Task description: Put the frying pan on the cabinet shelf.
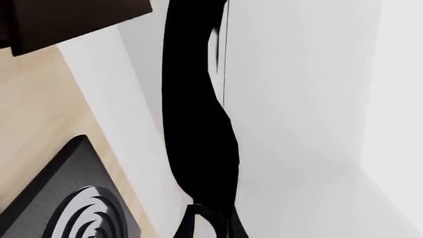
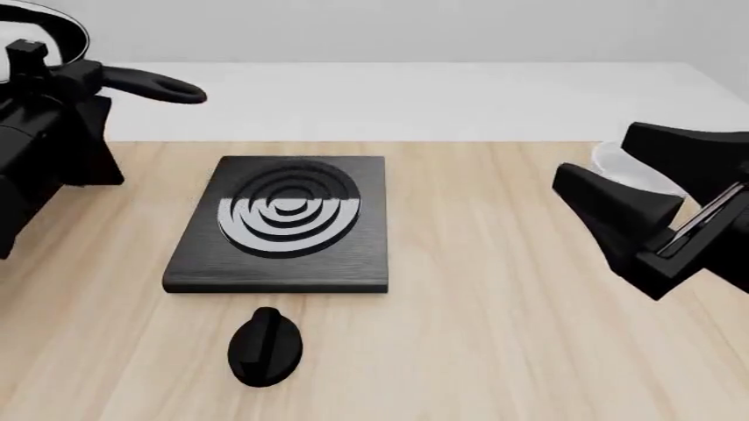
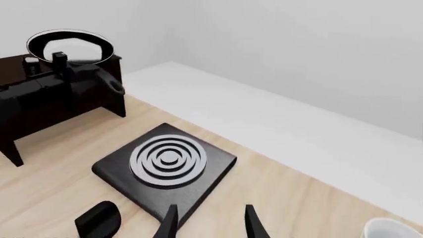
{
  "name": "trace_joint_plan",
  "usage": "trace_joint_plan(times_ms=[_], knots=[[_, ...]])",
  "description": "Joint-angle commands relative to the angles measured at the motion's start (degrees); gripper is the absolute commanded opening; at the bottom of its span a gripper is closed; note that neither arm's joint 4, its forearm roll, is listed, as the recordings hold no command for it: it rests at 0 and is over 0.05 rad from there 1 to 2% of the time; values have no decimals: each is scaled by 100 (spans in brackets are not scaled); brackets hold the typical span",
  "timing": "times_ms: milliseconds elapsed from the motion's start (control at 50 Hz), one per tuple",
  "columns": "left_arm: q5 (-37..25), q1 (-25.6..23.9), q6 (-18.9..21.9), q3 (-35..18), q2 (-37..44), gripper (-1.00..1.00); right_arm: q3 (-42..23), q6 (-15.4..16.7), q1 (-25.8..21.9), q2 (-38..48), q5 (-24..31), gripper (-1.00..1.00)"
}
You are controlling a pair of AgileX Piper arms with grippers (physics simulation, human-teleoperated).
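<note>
The frying pan (image 2: 45, 24) is a round pan with a black rim and a pale inside, held up at the far left; its long handle (image 2: 158, 87) points right. In the right wrist view the frying pan (image 3: 69, 46) is just above the top board of the dark cabinet (image 3: 99, 101). My left gripper (image 2: 80, 79) is shut on the handle; the left wrist view shows the handle (image 1: 198, 124) running out from between the fingers. My right gripper (image 2: 595, 156) is open and empty at the right, also seen in its own view (image 3: 210, 222).
A black stove plate (image 2: 281, 224) with concentric rings lies mid-table, with a black knob (image 2: 266, 346) in front of it. A white bowl (image 2: 623, 168) sits behind my right gripper. A white surface runs along the table's far side. The cabinet's corner (image 1: 66, 20) shows in the left wrist view.
</note>
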State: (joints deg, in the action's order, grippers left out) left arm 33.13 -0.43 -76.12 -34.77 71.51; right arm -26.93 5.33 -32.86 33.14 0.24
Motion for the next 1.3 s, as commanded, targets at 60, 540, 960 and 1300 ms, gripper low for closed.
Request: trace_joint_plan(times_ms=[60,540,960,1300], knots=[[-85,549,27,-386,71,-100,151,-48,37,-20,-53,100],[-96,1231,-261,-983,803,-100,721,-264,31,44,-619,100],[76,1701,-255,-1227,1216,-100,929,-267,20,273,-907,100],[481,1925,-446,-1006,1544,-100,807,-135,-251,813,-1149,100]])
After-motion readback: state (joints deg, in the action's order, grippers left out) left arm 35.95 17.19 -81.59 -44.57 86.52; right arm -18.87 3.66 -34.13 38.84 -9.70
